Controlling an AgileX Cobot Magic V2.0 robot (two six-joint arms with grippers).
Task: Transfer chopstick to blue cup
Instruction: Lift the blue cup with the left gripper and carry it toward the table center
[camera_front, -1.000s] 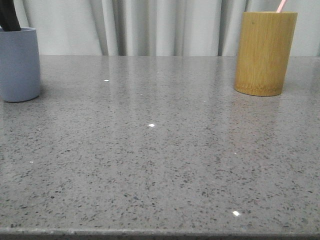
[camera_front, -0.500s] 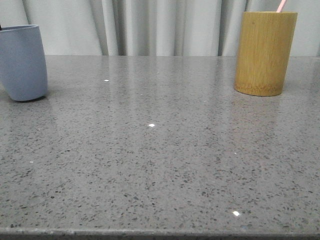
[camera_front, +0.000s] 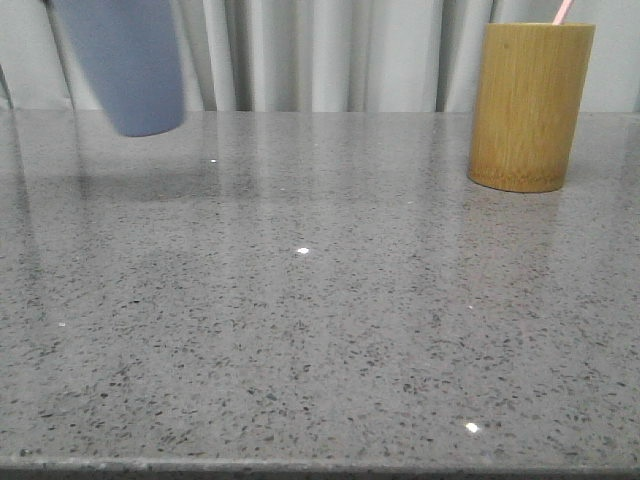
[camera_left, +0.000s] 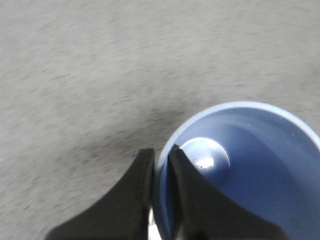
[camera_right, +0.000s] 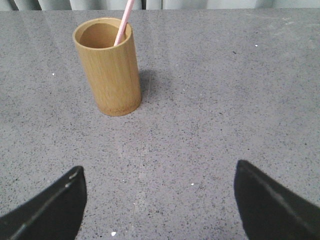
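Left wrist view: smooth matte blue cup (camera_left: 240, 175), rim between black jaws.

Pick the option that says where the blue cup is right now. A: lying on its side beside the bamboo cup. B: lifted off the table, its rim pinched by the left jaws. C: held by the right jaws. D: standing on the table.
B: the blue cup hangs above the table, and the left gripper pinches its rim.

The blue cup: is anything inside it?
Empty. The left wrist view looks into the blue cup down to a bare, shiny bottom; the chopstick stands in the bamboo cup.
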